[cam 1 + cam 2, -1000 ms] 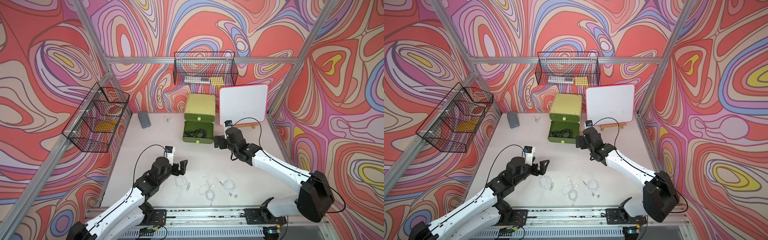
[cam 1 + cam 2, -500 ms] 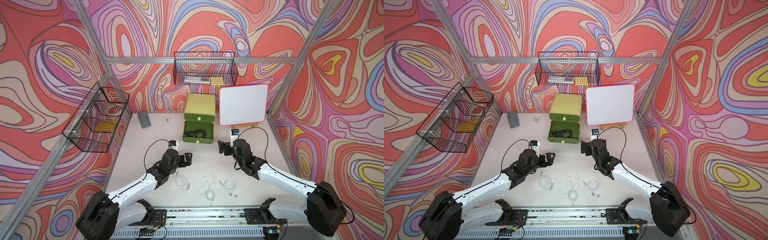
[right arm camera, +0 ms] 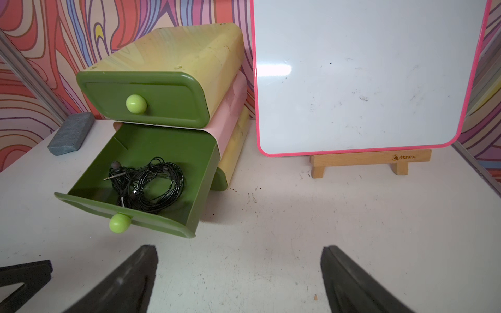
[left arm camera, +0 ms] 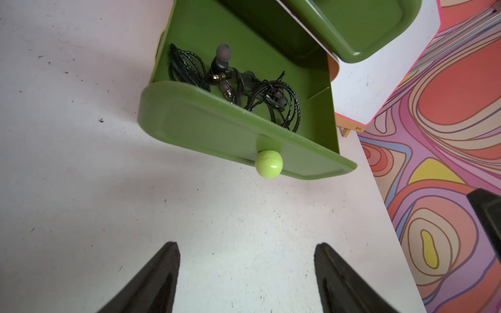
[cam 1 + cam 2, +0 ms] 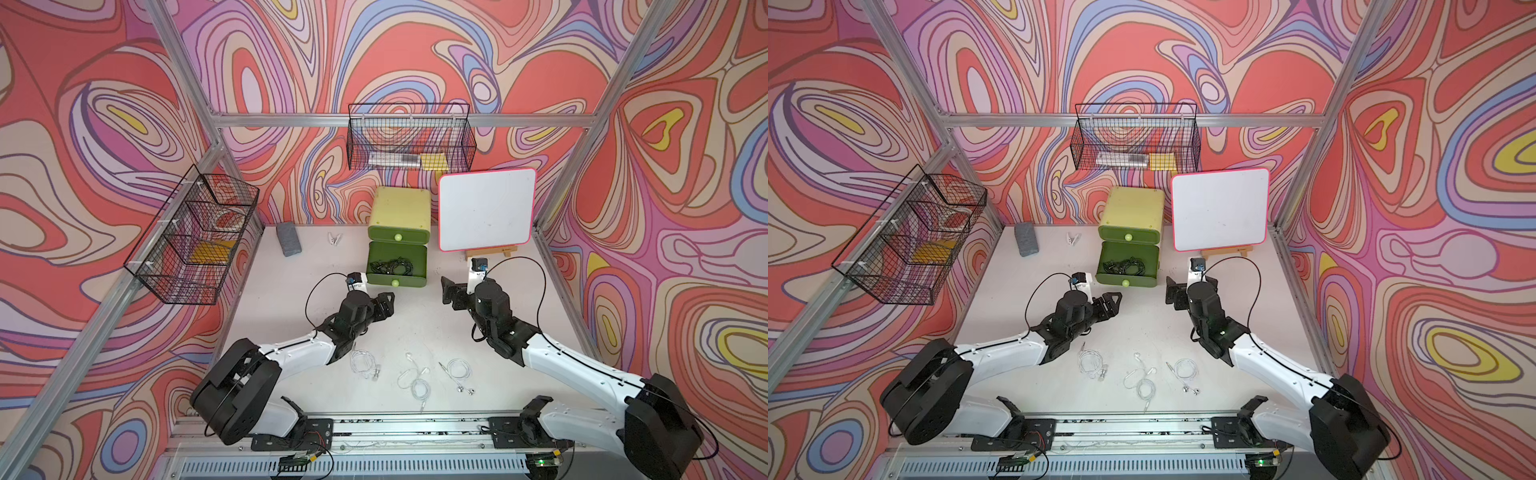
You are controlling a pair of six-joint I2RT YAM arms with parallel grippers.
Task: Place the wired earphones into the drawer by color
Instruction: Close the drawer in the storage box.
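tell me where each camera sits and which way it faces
Top views: high above the front, looking down at the table; left gripper, right gripper, whole arms.
Left wrist: on the left arm, facing the open drawer holding black earphones; its fingertips show.
Right wrist: on the right arm, facing cabinet and whiteboard; fingertips show.
Shared: both wrists see the open drawer.

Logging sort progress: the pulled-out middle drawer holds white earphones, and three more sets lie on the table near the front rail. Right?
Not quite. The earphones in the pulled-out middle drawer are black, not white, as the right wrist view shows. The rest holds: three sets lie on the table near the front rail.
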